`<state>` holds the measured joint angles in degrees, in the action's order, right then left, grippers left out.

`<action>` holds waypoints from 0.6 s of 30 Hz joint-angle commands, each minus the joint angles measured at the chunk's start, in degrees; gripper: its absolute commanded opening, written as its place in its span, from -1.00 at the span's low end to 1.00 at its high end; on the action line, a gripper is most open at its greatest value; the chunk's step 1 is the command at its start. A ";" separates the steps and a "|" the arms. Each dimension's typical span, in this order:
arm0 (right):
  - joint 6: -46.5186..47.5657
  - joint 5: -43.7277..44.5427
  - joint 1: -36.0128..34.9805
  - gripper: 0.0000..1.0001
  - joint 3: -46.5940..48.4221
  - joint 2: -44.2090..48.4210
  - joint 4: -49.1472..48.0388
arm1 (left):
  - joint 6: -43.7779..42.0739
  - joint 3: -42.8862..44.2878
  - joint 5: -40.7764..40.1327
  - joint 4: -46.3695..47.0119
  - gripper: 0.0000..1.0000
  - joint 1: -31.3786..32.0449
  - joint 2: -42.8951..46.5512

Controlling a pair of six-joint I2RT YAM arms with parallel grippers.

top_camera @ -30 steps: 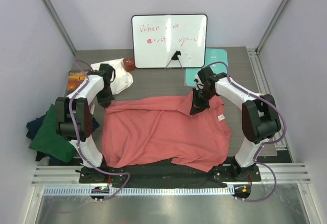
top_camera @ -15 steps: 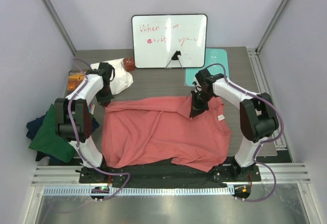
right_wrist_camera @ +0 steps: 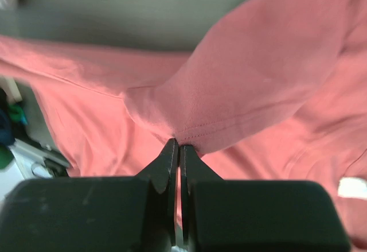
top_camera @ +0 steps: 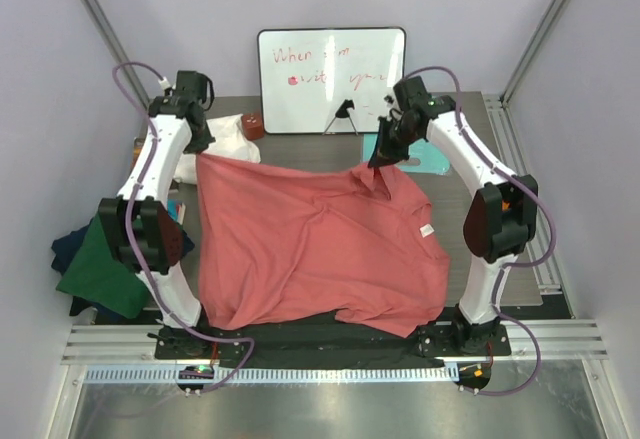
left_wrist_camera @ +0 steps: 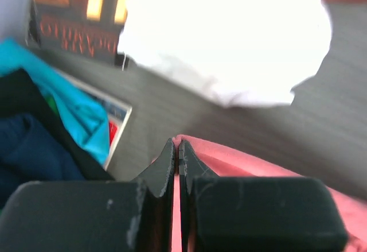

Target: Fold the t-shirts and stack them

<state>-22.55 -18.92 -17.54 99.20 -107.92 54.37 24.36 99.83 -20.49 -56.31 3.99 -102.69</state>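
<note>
1. Pinches one far corner of the large salmon-pink cotton short-sleeved t-shirt [top_camera: 310, 249] [left_wrist_camera: 241, 163] with the left claw [top_camera: 199, 152] [left_wrist_camera: 176, 143], black jaws pressed together with only fabric at the tips.
2. Holds that corner lifted off the dark wood-grain table [top_camera: 300, 154], cloth falling away below the left claw and toward the robot.
3. Shows, in the wrist view beyond the left claw, a crumpled white cloth [left_wrist_camera: 229, 34] [top_camera: 235, 139], and lower to the claw's left a blurred navy t-shirt [left_wrist_camera: 28, 148].
4. Pinches a fold of the same pink t-shirt [right_wrist_camera: 258, 80] with the right claw [top_camera: 379, 163] [right_wrist_camera: 176, 144], jaws closed to a thin slit, a stitched hem right at the tips.
5. Spans the shirt's far edge between the 2 claws, raised at both ends.
6. Has the small white neck label [top_camera: 427, 231] [right_wrist_camera: 351, 186] lying nearer the robot than the right claw and to its right.
7. Rests the shirt's near part on the table, well below both claws.
8. Finds the dark green t-shirt [top_camera: 100, 269] heaped on a navy one [top_camera: 65, 249], far left of the left claw, apart from the pink shirt.
9. Sets a flat pale-teal rectangular mat [top_camera: 430, 162] just beside the right claw and a white rectangular whiteboard [top_camera: 332, 79] beyond, between the 2 claws.
</note>
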 commanded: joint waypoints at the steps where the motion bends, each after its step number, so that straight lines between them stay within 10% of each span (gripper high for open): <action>1: 1.10 0.72 4.35 -0.98 12.56 -5.53 3.02 | -1.86 8.17 -3.85 -1.26 -1.00 -0.39 -5.67; 18: -3.29 -0.77 6.55 -0.98 40.98 -22.86 4.61 | -2.38 18.64 3.96 6.03 -0.79 -0.39 -18.68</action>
<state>-23.86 -18.79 -11.22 134.67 -131.13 59.81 22.33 115.63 -18.37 -54.83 3.99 -120.79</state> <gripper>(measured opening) 0.051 0.094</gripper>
